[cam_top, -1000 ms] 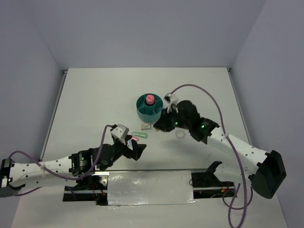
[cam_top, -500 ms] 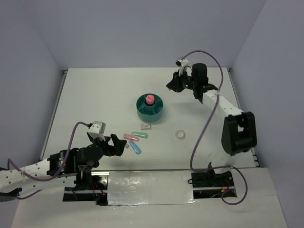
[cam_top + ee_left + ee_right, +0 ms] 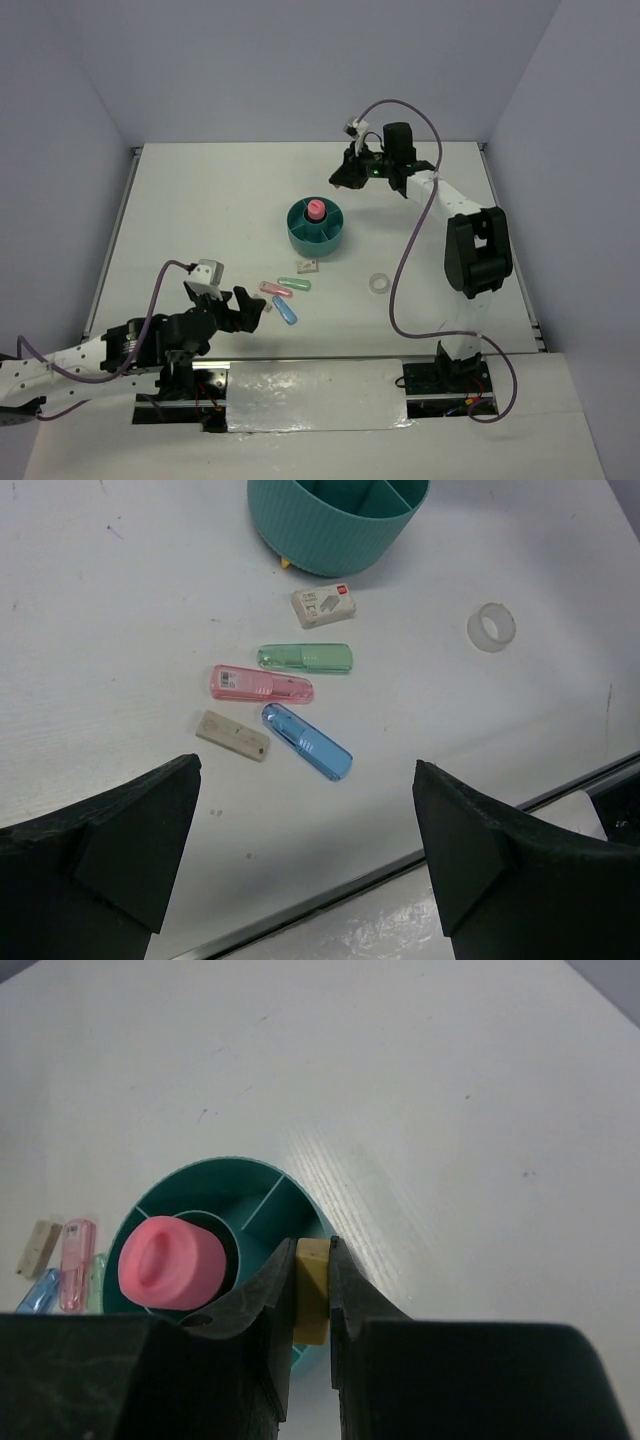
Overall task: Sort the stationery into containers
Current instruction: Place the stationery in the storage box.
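The teal organiser (image 3: pixel 316 243) stands mid-table with a pink tube (image 3: pixel 315 210) upright in its central cup. My right gripper (image 3: pixel 345 176) is behind it and raised. In the right wrist view it (image 3: pixel 313 1252) is shut on a small beige eraser (image 3: pixel 312 1290) over the organiser's rim (image 3: pixel 290 1175), beside the pink tube (image 3: pixel 170 1262). My left gripper (image 3: pixel 305 865) is open and empty, just short of a green capsule (image 3: pixel 305 658), pink capsule (image 3: pixel 262 684), blue capsule (image 3: pixel 307 742) and beige eraser (image 3: pixel 232 735). A white eraser (image 3: pixel 324 606) and clear tape ring (image 3: pixel 492 626) lie near the organiser (image 3: pixel 335 525).
The table's metal front edge (image 3: pixel 400 865) runs just under my left gripper. A foil-covered strip (image 3: pixel 315 395) lies between the arm bases. The right arm's purple cable (image 3: pixel 405 250) hangs over the table's right side. Grey walls close in the back and sides.
My right gripper has moved from beside the organiser to the far back, then shifted left toward it. My left arm pulled back to the left, away from the capsules.
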You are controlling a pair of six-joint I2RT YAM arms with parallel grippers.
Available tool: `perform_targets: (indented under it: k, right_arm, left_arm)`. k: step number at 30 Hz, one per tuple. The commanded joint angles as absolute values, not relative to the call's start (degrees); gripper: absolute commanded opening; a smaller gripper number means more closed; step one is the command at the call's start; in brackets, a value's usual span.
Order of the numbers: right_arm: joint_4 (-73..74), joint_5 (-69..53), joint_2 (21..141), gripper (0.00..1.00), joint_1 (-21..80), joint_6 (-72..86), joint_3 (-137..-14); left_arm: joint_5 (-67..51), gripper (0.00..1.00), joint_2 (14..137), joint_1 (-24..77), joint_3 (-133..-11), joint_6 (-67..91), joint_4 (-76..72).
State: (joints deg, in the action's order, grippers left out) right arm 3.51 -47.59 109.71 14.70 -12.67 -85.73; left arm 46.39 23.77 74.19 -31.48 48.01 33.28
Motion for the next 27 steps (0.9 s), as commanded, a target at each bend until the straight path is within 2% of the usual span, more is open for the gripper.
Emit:
perform_targets:
  k: [1,9,12,14,20,27]
  right_arm:
    - [8.26,-46.77,112.41,0.11,18.01,-16.96,-88.42]
    - [6.94,-44.91,114.87,0.12,19.25,-14.68,-87.98]
    - [6.07,-44.48,114.26,0.18,19.34,-14.15,-86.67]
    - [6.50,-43.69,113.91,0.26,19.42,-14.15,-86.66]
    - [7.56,-44.12,113.73,0.43,19.42,-13.89,-87.19]
    - [8.79,-42.46,111.19,0.45,19.42,-12.75,-87.63]
  left_arm:
    - [46.23,0.99,26.27,74.27,-31.64,47.64,31.03]
    - [43.51,0.99,29.18,74.36,-31.38,47.64,27.52]
    - [43.07,0.99,29.62,74.27,-30.41,48.16,25.84]
    - [42.63,0.99,30.14,74.27,-30.41,48.08,25.32]
    - [42.98,0.99,32.25,74.27,-30.50,48.60,24.96]
    - [45.08,0.99,33.92,74.27,-31.02,51.76,27.24]
